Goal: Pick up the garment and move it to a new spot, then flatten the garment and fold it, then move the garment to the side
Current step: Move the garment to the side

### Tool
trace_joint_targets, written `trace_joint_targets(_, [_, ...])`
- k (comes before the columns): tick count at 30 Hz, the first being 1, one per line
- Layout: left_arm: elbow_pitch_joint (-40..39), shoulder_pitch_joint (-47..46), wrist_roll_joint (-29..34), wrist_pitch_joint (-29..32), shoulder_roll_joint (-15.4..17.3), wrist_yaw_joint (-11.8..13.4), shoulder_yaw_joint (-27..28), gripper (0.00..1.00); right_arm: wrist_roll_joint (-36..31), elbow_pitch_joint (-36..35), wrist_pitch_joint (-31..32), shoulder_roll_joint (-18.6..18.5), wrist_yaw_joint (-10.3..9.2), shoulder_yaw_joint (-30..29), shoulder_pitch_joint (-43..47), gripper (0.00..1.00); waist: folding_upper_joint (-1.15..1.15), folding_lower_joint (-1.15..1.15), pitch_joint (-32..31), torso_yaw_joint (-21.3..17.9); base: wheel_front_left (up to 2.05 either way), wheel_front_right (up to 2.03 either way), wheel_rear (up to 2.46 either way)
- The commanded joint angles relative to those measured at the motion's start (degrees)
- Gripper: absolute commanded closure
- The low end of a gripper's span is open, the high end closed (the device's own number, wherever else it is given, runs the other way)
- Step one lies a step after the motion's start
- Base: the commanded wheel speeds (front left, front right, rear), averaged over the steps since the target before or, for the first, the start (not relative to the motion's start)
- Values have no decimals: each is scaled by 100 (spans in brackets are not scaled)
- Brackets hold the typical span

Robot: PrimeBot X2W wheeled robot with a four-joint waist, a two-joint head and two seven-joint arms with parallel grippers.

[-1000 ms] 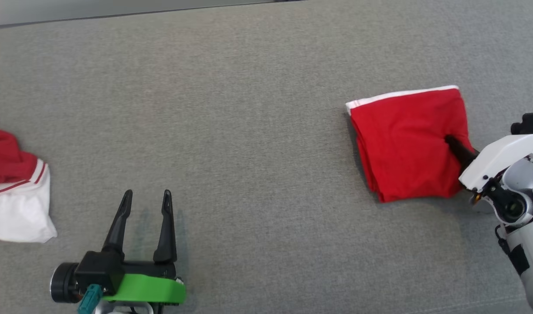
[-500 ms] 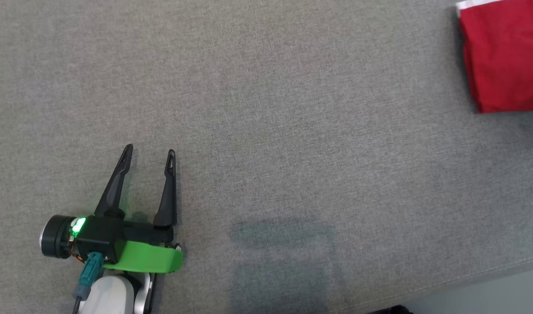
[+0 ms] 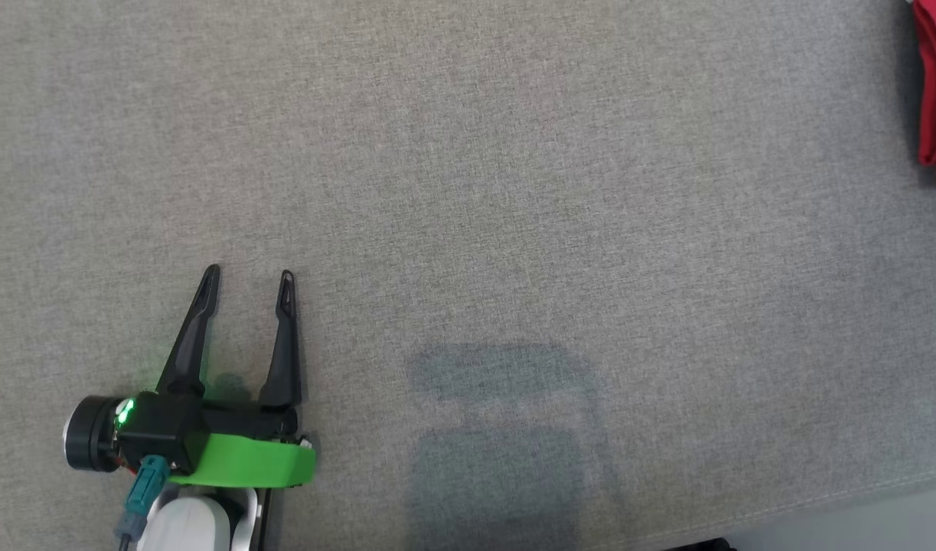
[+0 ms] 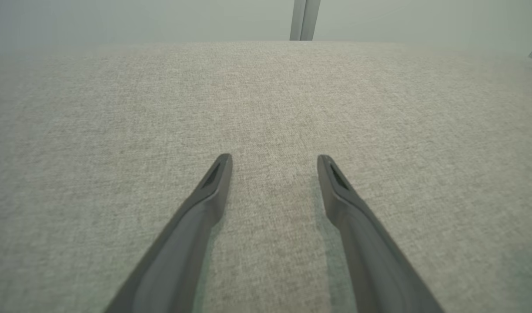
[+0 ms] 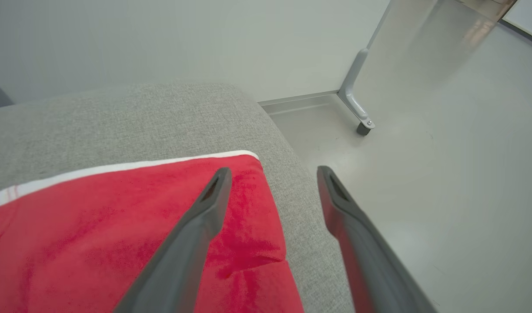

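The garment is a folded red cloth with a white edge band; a sliver of the garment lies at the head view's far right edge on the grey fabric surface. In the right wrist view the garment lies flat near the surface's end, and my right gripper hangs open above its corner with nothing between the fingers. My left gripper rests open at the lower left over bare fabric, far from the garment. In the left wrist view the left gripper stands open and empty.
The grey surface ends just right of the garment, with pale floor and a castor leg beyond. Its front edge runs across the lower right of the head view. A shadow falls on the fabric.
The head camera has tipped down, and the right arm moved the garment to the right and left the picture. The right gripper, shut on the garment before, now stands open.
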Motion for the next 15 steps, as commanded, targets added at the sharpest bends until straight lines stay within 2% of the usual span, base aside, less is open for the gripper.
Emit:
trace_joint_targets(1, [51,139,-57,5,-17,32,45,0,-122,-46,-275,88,-2,35,128,0,0,-1,-505,-85,0,0,0])
trace_joint_targets(4, [155,336,-207,5,-45,37,104,0,-372,-290,-673,237,-2,120,430,0,0,-1,-1073,-123,0,0,0])
trace_joint_targets(7, [258,624,-337,5,-65,41,184,0,-638,-775,-815,486,-2,214,892,0,0,-1,-1677,-160,0,0,0])
trace_joint_targets(11, [331,969,-484,5,-85,55,324,0,-1066,-1837,-848,832,-2,107,1789,0,0,-1,-2368,-126,0,0,0])
trace_joint_targets(15, [401,1134,-625,5,-89,44,408,0,-1573,-2967,-847,1443,-2,-387,3001,0,0,-1,-2808,42,0,0,0])
